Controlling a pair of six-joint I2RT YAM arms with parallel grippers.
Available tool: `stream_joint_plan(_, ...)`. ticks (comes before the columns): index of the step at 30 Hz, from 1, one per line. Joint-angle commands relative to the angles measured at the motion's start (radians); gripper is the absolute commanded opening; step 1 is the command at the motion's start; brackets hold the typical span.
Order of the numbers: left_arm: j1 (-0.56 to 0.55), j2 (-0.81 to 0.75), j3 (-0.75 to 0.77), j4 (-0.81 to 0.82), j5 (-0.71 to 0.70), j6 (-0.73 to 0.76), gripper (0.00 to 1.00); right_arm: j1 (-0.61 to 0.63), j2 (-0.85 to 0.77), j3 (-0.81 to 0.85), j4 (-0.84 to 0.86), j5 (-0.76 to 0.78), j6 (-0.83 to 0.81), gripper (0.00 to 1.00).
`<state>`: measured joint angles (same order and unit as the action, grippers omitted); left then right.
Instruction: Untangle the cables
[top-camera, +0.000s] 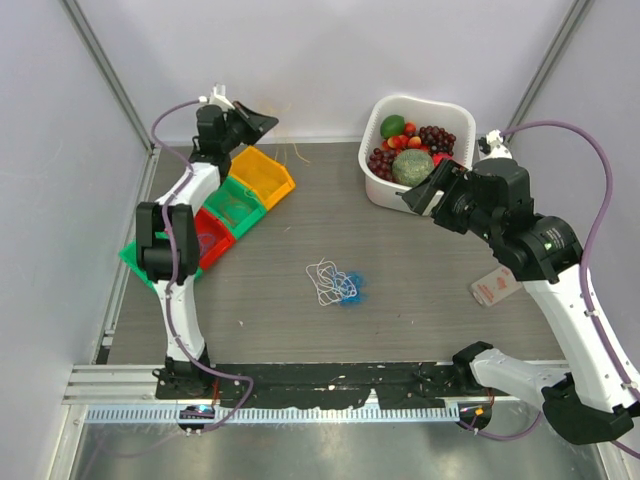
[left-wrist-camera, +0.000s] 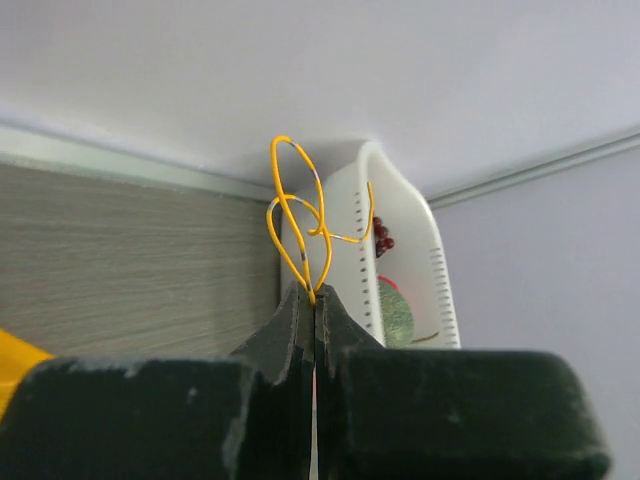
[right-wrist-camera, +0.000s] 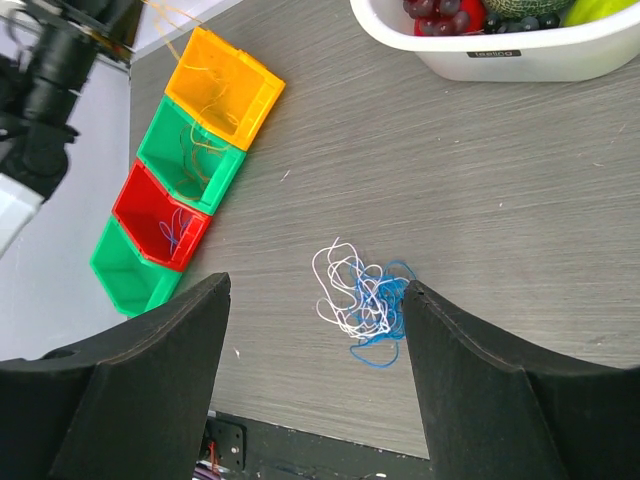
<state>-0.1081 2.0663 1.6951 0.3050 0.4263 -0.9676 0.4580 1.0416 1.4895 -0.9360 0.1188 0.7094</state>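
Holding yellow cable (left-wrist-camera: 300, 215) far left by yellow bin (top-camera: 262, 175), left gripper (left-wrist-camera: 313, 295) jaws clamped on it | right gripper (right-wrist-camera: 312, 290) jaws apart, empty, right | white-blue cables (top-camera: 335, 283) mid-table | risk: if I release here, springy loop misses bin

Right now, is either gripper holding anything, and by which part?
The left gripper is shut on a yellow cable, pinching the bottom of its loops where the strands meet. The right gripper is open and holds nothing.
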Motion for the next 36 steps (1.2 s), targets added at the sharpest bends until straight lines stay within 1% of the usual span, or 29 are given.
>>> stream_joint_plan(1, 0.044, 0.095, 0.009, 0.12, 0.086, -0.046, 0.0, -0.005, -0.028, 0.021, 0.013, -0.001, -0.008, 0.74)
stream_joint_plan(5, 0.062, 0.11, -0.029, 0.108, 0.086, 0.068, 0.0, -0.007, -0.035, 0.029, 0.002, 0.007, -0.013, 0.74)
stream_joint_plan(11, 0.071, 0.043, -0.135, 0.036, 0.013, 0.266, 0.0, -0.007, -0.038, 0.021, 0.002, 0.005, -0.013, 0.74)
stream_joint_plan(14, 0.073, 0.003, -0.185, -0.02, -0.11, 0.371, 0.0, -0.007, -0.034, 0.018, 0.002, 0.001, -0.013, 0.74)
stream_joint_plan(16, 0.073, -0.008, -0.212, -0.029, -0.202, 0.401, 0.0, -0.007, -0.031, 0.017, 0.002, -0.001, -0.011, 0.75)
stream_joint_plan(18, 0.062, -0.003, -0.206, -0.053, -0.277, 0.426, 0.0, -0.009, -0.031, 0.012, 0.002, 0.001, -0.007, 0.75)
stream_joint_plan(20, 0.036, -0.009, -0.199, -0.079, -0.39, 0.498, 0.0, -0.009, -0.031, 0.012, 0.002, -0.001, -0.004, 0.74)
stream_joint_plan(21, 0.019, -0.009, -0.195, -0.084, -0.418, 0.53, 0.0, -0.01, -0.028, 0.011, 0.002, -0.002, -0.001, 0.74)
stream_joint_plan(24, -0.024, 0.009, -0.151, -0.142, -0.574, 0.633, 0.0, -0.008, -0.022, 0.009, 0.002, -0.007, 0.002, 0.74)
stream_joint_plan(26, -0.051, 0.034, -0.101, -0.232, -0.711, 0.69, 0.0, -0.007, -0.022, 0.009, 0.002, -0.007, 0.004, 0.74)
stream_joint_plan(30, -0.093, 0.048, -0.083, -0.254, -0.868, 0.733, 0.0, -0.009, -0.028, 0.005, 0.002, -0.005, 0.005, 0.74)
stream_joint_plan(33, -0.139, 0.086, -0.006, -0.302, -1.033, 0.776, 0.0, -0.009, -0.029, -0.001, 0.0, -0.007, 0.009, 0.74)
stream_joint_plan(36, -0.168, 0.136, 0.069, -0.378, -1.138, 0.797, 0.0, -0.009, -0.026, 0.003, -0.007, -0.008, 0.006, 0.73)
